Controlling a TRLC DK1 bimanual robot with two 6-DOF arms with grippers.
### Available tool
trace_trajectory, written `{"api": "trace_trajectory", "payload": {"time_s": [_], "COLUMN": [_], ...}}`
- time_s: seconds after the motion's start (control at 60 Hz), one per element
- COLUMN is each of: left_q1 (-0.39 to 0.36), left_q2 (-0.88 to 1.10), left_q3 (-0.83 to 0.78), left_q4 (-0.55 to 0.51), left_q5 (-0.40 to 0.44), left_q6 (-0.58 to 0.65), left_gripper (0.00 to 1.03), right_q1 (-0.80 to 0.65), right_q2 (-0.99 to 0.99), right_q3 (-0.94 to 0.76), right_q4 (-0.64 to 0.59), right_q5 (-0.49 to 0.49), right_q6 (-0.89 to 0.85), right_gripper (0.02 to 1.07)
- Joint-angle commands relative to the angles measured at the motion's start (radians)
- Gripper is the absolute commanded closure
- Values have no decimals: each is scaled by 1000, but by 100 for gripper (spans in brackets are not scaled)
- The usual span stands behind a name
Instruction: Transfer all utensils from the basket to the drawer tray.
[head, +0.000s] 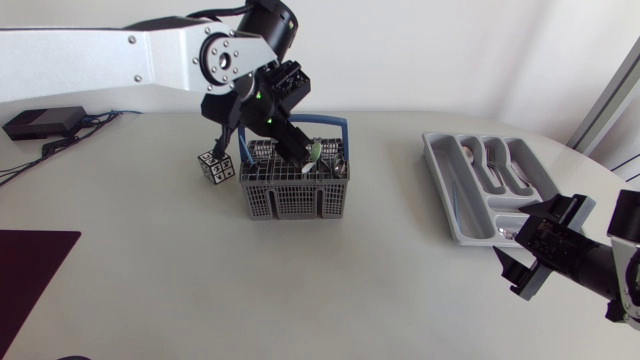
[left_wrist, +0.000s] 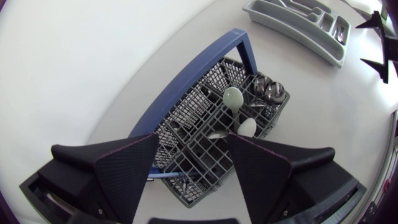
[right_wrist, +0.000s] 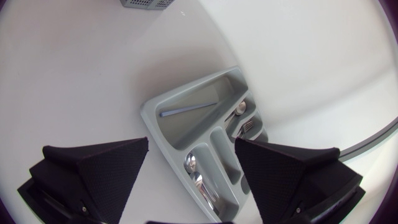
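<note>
With the left arm's jaws spread just above the basket (head: 295, 190) at the bench's far middle, its pale spoons (left_wrist: 234, 98) look light, stiff, probably slick plastic, best pinched below the upstanding bowls.

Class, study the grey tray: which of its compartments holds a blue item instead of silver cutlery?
The big long compartment along one side of the tray: a thin blue stick lies in it alone, while silver cutlery lies in narrower ones.
</note>
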Motion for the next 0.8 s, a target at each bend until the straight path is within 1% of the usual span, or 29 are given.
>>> {"api": "trace_trajectory", "payload": {"time_s": [0.0, 0.033, 0.067, 0.117, 0.183, 0.267, 0.35, 0.383, 0.467, 0.5, 0.533, 0.617, 0.65, 0.733, 0.783], "left_q1": [8, 9, 1, -17, -31, -32, -23, -11, -8, -3, -9, -32, -42, -63, -71], "left_q2": [8, 16, 16, -1, -18, -46, -47, -44, -36, -27, -18, -22, -24, -22, -16], "left_q3": [45, 56, 50, 15, -36, -117, -133, -122, -102, -79, -53, -67, -73, -79, -76], "left_q4": [-57, -79, -86, -74, -17, 110, 145, 155, 141, 113, 64, 53, 53, 50, 50], "left_q5": [22, 34, 46, 48, 40, 37, 37, 37, 39, 39, 40, 40, 40, 34, 33], "left_q6": [-76, -91, -87, -36, 47, 182, 272, 281, 297, 283, 257, 248, 245, 217, 200], "left_gripper": [26, 28, 28, 28, 28, 28, 28, 28, 28, 28, 28, 28, 31, 31, 38], "right_q1": [7, 8, 7, 7, 7, 7, 7, 7, 7, 7, 8, 10, 10, 10, 10], "right_q2": [20, 23, 25, 31, 34, 33, 33, 31, 31, 31, 31, 31, 33, 29, 28], "right_q3": [-31, -34, -36, -37, -42, -45, -48, -48, -50, -51, -53, -54, -53, -53, -53], "right_q4": [17, 23, 25, 28, 37, 42, 46, 46, 46, 48, 48, 48, 48, 48, 48], "right_q5": [5, 5, 4, 4, 4, 4, 4, 4, 4, 4, 5, 5, 5, 5, 5], "right_q6": [15, 15, 15, 15, 14, 12, 12, 12, 15, 15, 15, 15, 15, 15, 15], "right_gripper": [7, 7, 7, 7, 7, 7, 7, 7, 7, 7, 7, 7, 7, 7, 7]}}
